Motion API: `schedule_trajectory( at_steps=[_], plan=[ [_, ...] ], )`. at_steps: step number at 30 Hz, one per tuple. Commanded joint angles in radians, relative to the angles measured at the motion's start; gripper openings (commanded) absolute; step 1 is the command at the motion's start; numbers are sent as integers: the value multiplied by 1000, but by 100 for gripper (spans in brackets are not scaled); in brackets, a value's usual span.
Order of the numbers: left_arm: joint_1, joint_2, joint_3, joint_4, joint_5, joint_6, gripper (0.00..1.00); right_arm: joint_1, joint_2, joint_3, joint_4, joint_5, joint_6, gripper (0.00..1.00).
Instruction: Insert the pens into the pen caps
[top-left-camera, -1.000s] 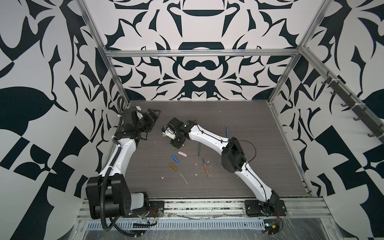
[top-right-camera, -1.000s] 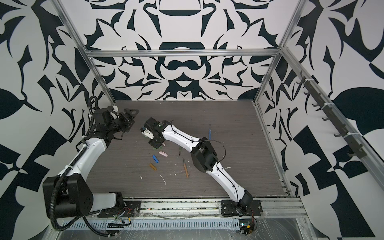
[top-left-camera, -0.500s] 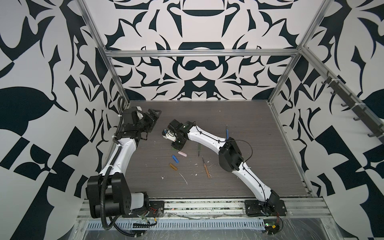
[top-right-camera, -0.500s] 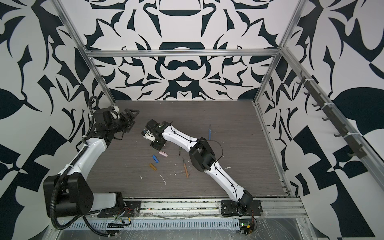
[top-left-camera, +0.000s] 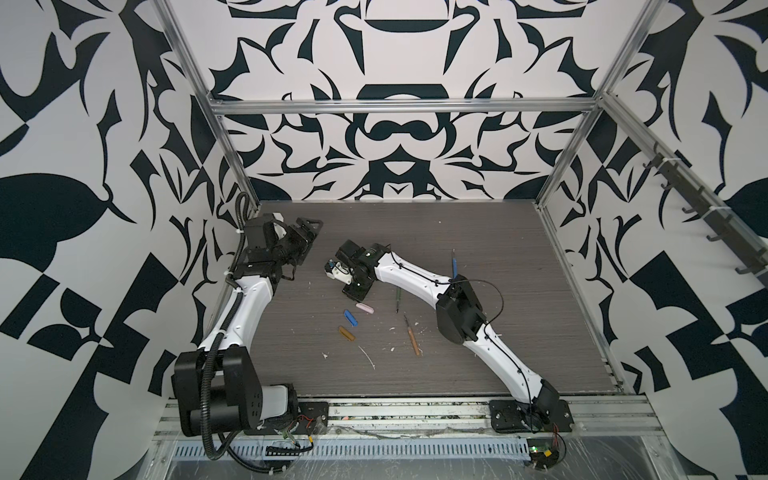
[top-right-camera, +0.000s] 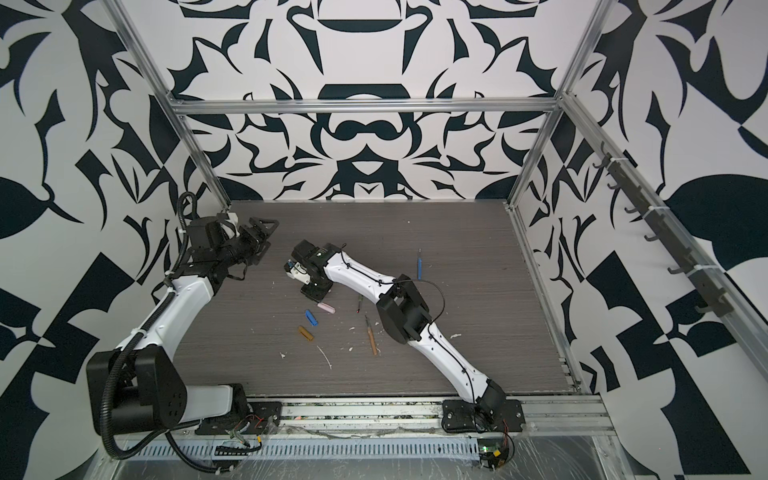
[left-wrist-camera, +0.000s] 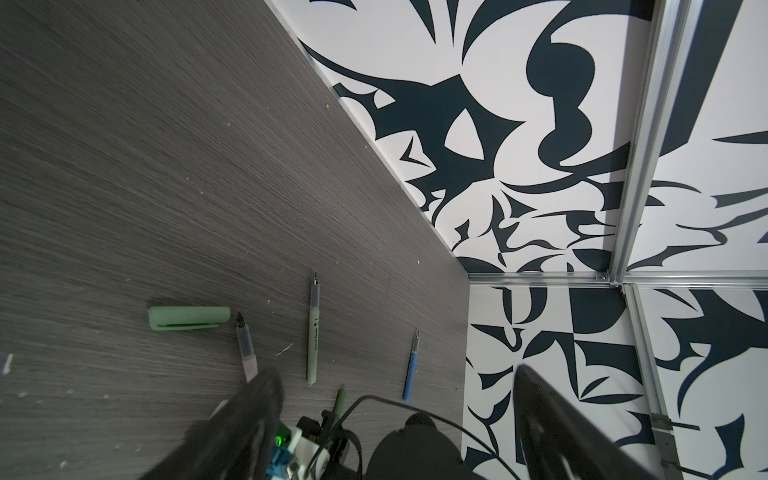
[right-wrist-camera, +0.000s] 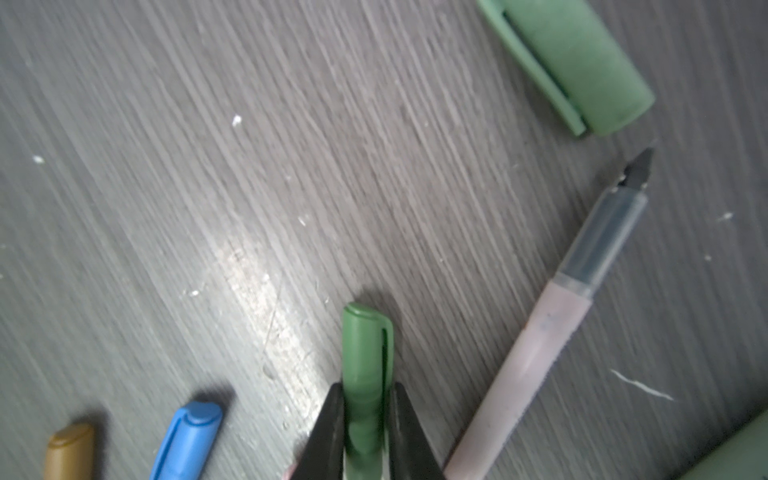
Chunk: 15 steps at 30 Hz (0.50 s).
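In the right wrist view my right gripper (right-wrist-camera: 365, 390) is shut on the dark green pen cap (right-wrist-camera: 365, 345), whose clip end sticks out past the fingertips. Around it lie the pink pen (right-wrist-camera: 540, 332), pale green cap (right-wrist-camera: 582, 66), blue cap (right-wrist-camera: 187, 440) and orange-brown cap (right-wrist-camera: 68, 451). My left gripper (left-wrist-camera: 397, 378) stands open and holds nothing, raised at the table's far left (top-left-camera: 309, 226). Its view shows the pale green pen (left-wrist-camera: 313, 332), blue pen (left-wrist-camera: 411, 365) and dark green pen (left-wrist-camera: 340, 399). The orange-brown pen (top-left-camera: 412, 336) lies near the middle.
A pink cap (top-left-camera: 365, 308) lies just in front of the right gripper (top-left-camera: 355, 291). The right arm's elbow (top-left-camera: 459, 309) hangs over the table's middle, beside the pens. White flecks (top-left-camera: 368, 356) dot the grey table (top-left-camera: 519, 353). Patterned walls close three sides.
The right gripper's jaws have closed on the dark green cap, and its wrist has shifted slightly. The left arm has not moved.
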Motion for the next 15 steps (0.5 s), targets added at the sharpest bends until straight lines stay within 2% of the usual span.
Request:
schedule_trajectory(
  at_steps=[1,10,15],
  plan=[
    [4,-7,-6,25,13,-5,89,8,-60,-22,34,-9,57,16],
    [4,-9,-5,26,13,-4,89,13,-181,-132,147,6,120,15],
    [4,-5,-5,28,16,-4,89,12,-224,-177,159,53,117,15]
  ],
)
